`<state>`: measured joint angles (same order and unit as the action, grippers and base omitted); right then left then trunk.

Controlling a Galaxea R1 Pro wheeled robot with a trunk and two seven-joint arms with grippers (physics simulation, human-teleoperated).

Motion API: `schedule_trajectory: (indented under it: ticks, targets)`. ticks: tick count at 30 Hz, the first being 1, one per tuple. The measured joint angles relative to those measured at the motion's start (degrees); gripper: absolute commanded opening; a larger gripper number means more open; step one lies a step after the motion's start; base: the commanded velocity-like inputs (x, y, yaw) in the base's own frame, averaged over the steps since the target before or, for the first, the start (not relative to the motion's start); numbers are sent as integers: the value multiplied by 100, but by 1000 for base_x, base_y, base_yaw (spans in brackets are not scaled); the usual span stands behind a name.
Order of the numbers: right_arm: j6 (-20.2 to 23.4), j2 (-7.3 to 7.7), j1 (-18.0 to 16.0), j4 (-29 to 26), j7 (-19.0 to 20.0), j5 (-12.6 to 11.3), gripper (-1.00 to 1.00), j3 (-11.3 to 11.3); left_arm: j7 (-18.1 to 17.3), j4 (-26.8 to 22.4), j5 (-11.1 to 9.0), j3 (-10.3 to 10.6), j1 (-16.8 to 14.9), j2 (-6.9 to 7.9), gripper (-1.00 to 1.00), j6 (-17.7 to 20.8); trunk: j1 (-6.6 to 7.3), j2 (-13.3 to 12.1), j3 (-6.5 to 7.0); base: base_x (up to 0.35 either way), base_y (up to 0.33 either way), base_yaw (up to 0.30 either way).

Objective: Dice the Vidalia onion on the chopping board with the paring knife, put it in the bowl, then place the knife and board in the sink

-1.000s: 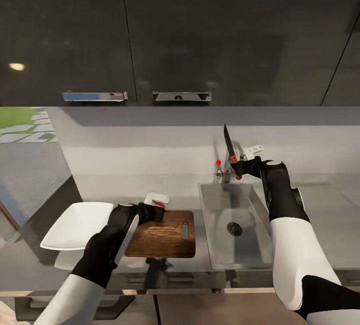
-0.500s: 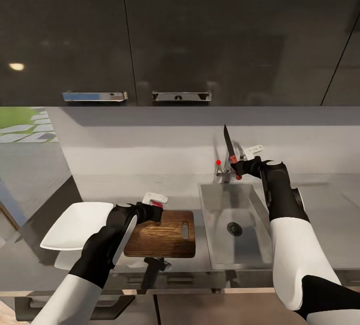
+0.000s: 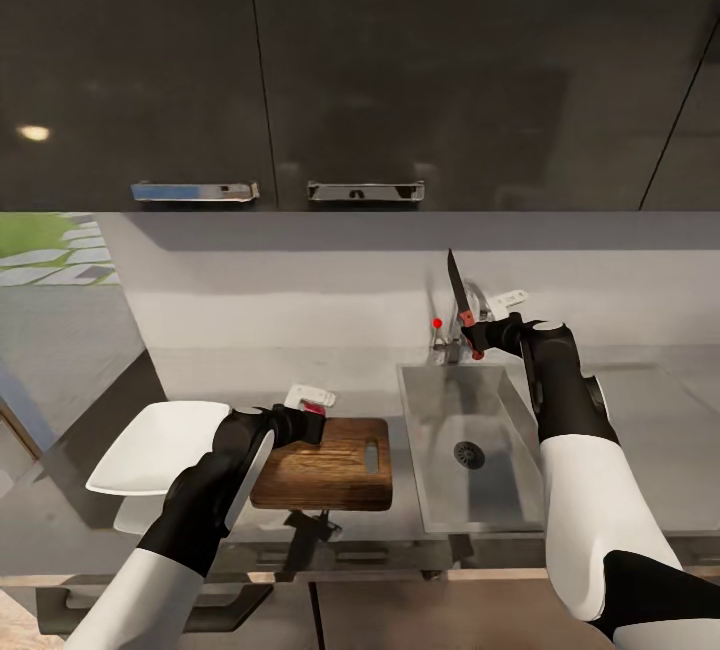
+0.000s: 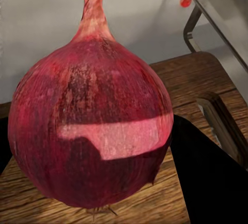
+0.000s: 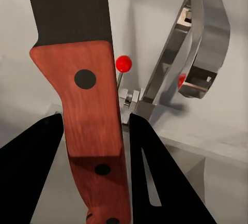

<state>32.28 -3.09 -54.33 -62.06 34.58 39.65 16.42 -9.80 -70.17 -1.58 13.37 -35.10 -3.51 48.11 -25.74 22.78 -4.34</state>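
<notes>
Paring knife (image 3: 460,301) upright, blade up, right gripper (image 3: 478,335) clamped

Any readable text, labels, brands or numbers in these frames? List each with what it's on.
None: no words, numbers or brand marks can be read.
The paring knife handle shows only plain dark rivets.
The faucet carries a plain red dot, no lettering.
The onion, the chopping board and the bowl are unmarked.

Even, moderately bright simulated lighting. Ceiling lamps reflect as soft spots on the glossy upper cabinets (image 3: 130,60) at far left. The countertop (image 3: 650,410) mirrors its surroundings. A pale glare band crosses the onion (image 4: 93,131). Rendering sharp; shadows soft.
</notes>
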Motion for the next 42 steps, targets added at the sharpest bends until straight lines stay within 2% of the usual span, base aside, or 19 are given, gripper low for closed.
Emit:
schedule_trajectory:
  ticks: [34, 42]
  targets:
    - [0, 0, 0, 0, 0, -2, -100, 0, 1, 45, 0, -8, 0, -7, -100, 2, 0, 0, 0, -34, 0, 0]
    - [1, 0, 0, 0, 0, -4, -100, -1, 16, 450, -1, -17, 0, -71, -100, -6, 0, 0, 0, 0, 0, 0]
